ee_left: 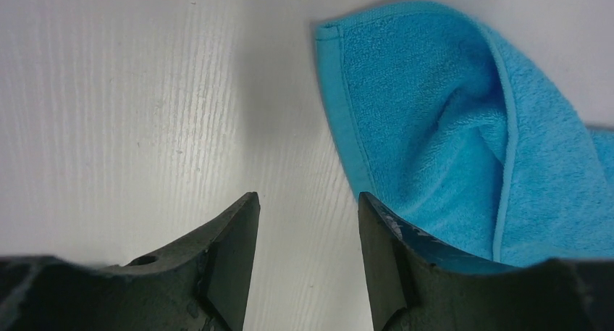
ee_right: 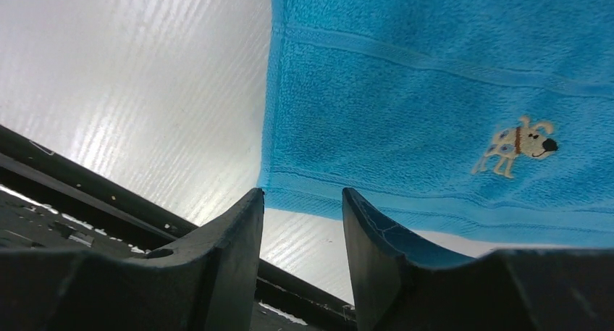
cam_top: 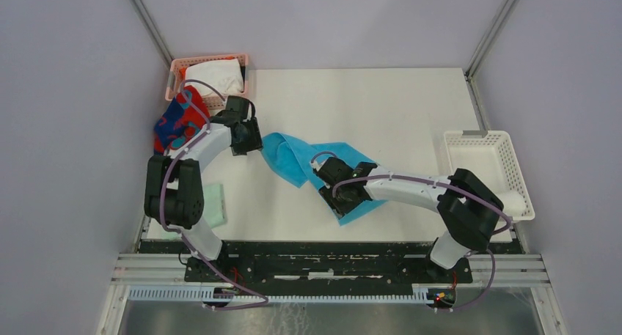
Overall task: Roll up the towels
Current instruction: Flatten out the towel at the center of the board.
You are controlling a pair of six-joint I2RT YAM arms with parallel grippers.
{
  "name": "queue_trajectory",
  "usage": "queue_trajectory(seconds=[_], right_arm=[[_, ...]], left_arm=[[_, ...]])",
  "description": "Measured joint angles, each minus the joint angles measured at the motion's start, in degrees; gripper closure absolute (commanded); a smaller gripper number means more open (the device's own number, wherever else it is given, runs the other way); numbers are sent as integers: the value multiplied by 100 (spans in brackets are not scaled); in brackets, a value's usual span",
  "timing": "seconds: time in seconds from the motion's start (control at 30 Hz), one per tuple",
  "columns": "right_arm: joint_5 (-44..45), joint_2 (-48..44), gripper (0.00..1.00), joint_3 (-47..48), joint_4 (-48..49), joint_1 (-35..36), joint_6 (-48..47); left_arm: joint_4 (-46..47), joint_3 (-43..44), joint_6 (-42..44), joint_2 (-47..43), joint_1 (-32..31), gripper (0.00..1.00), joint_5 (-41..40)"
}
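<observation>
Up above, the camera shows a pink basket at the far left corner of the tabletop, with the white towel bundled inside it. The red towel with blue blotches lies crumpled just outside that basket, at the left edge. A white basket sits at the right edge; I cannot tell whether anything is in it. The turquoise towel is spread loosely mid-table between the two arms, and a mint-green cloth lies folded near the left arm's base.

From the left wrist, the left gripper has its jaws parted over bare tabletop, gripping nothing, the right-hand finger at the turquoise towel's hemmed edge.

From the right wrist, the right gripper is likewise parted and holds nothing, its tips just short of the towel's corner hem; a little embroidered dog shows on the cloth.
</observation>
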Motion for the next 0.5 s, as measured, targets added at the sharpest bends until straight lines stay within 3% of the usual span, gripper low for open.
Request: queue_trajectory(seconds=[0.27,0.5], right_arm=[[284,654,52,197,-201,313,2],[393,896,74,424,-339,413,46]], left_arm=[[-7,273,0,636,0,39,9],[-7,533,0,981,0,39,9]])
